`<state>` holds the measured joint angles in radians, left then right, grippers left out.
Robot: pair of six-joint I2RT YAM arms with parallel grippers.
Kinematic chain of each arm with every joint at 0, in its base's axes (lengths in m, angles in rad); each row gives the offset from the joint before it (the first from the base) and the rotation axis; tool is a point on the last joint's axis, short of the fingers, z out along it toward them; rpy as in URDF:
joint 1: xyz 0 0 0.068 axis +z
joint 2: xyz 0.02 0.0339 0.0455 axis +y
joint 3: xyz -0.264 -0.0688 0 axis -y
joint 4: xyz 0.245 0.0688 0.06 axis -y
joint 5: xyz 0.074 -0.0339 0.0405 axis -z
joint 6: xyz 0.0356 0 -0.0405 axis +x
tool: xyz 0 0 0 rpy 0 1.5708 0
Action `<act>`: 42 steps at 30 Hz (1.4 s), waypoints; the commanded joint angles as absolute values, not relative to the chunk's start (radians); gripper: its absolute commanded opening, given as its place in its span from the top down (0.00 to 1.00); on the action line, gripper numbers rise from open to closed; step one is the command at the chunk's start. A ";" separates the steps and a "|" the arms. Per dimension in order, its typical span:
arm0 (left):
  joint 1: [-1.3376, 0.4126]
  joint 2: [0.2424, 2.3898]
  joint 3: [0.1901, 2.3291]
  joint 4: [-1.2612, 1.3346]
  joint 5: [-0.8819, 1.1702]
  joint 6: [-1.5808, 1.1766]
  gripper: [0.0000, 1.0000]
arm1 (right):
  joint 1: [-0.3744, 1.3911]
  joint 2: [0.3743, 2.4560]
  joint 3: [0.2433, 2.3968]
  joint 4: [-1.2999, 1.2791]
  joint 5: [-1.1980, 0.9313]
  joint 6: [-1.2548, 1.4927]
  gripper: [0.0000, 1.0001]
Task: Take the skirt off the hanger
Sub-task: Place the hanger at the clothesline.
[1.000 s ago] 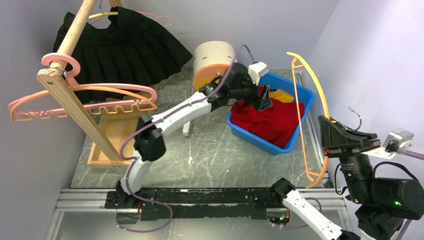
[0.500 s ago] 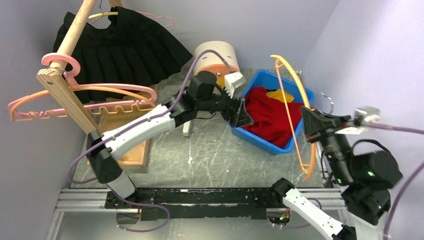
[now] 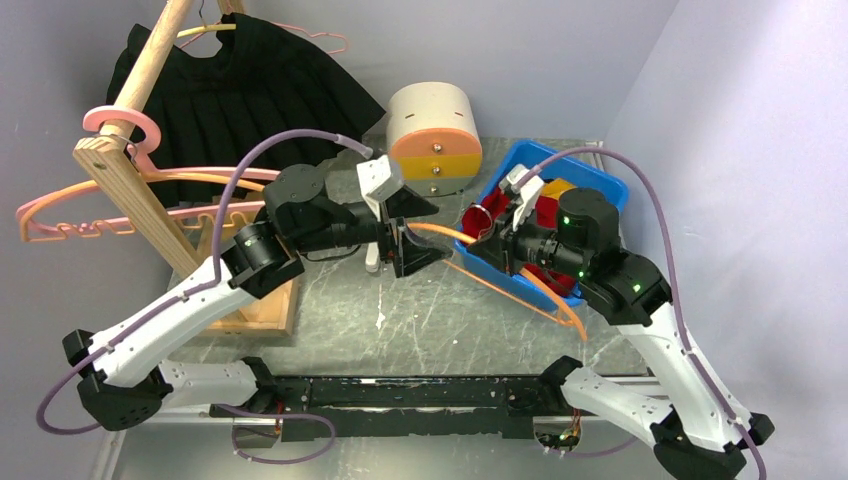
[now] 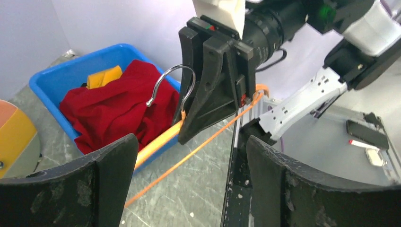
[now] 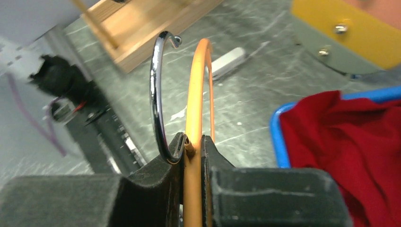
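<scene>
We judge the main step done. The orange hanger (image 4: 158, 141) shows no cloth on it, and the red skirt (image 4: 113, 109) lies bunched in the blue bin (image 4: 56, 78) at the right rear of the surface (image 3: 420, 320), with a yellow cloth (image 4: 104, 75) tucked behind it.

The right claw (image 5: 191, 151) is clenched on the hanger's neck just under the metal hook (image 5: 152, 94), and the hanger hangs tilted low in front of the bin. The left claw (image 3: 420, 233) is spread wide with nothing in it, facing the right claw from close by.

What is left looks small to us — getting the bare hanger out of the claw, whether set down or passed across. A black skirt (image 3: 240, 100) hangs from a hanger of its own on the wooden rack (image 3: 150, 215) at the left rear. We cannot tell whether the task takes that one in too.

By our count:
- two skirts, one red and one black
- one bin, with one yellow piece in it
- one round drawer unit (image 3: 435, 125)
- five hangers, as far as we can separate them — the one in hand, the one under the black skirt, a pink one behind that skirt, a bare pink hanger (image 3: 270, 176) and a second orange hanger (image 3: 75, 229) on the rack
</scene>
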<state>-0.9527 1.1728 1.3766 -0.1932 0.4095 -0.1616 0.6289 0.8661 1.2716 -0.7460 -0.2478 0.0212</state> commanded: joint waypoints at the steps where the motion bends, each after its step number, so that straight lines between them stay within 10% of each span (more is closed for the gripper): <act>1: -0.957 1.179 1.294 -0.189 0.501 -0.066 0.12 | 0.632 0.856 1.303 -0.761 -0.532 0.017 1.00; 11: -0.957 1.234 1.235 -0.244 0.711 0.028 0.21 | 0.632 0.922 1.332 -0.856 -0.805 -0.022 1.00; 22: -0.957 1.179 1.193 -0.291 0.664 0.106 0.92 | 0.633 0.930 1.318 -0.877 -0.821 -0.064 1.00; 32: -0.958 1.042 1.193 -0.338 0.558 0.115 0.93 | 0.633 0.784 1.254 -0.883 -0.530 -0.032 0.11; 42: -0.957 0.906 1.231 -0.482 0.481 0.153 0.93 | 0.633 0.689 1.246 -0.934 -0.507 0.009 0.14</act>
<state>-0.9573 0.9741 1.1866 -0.4484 0.5323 0.1211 0.6334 0.7219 1.2507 -0.9066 -0.5320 -0.0216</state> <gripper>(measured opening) 0.163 0.917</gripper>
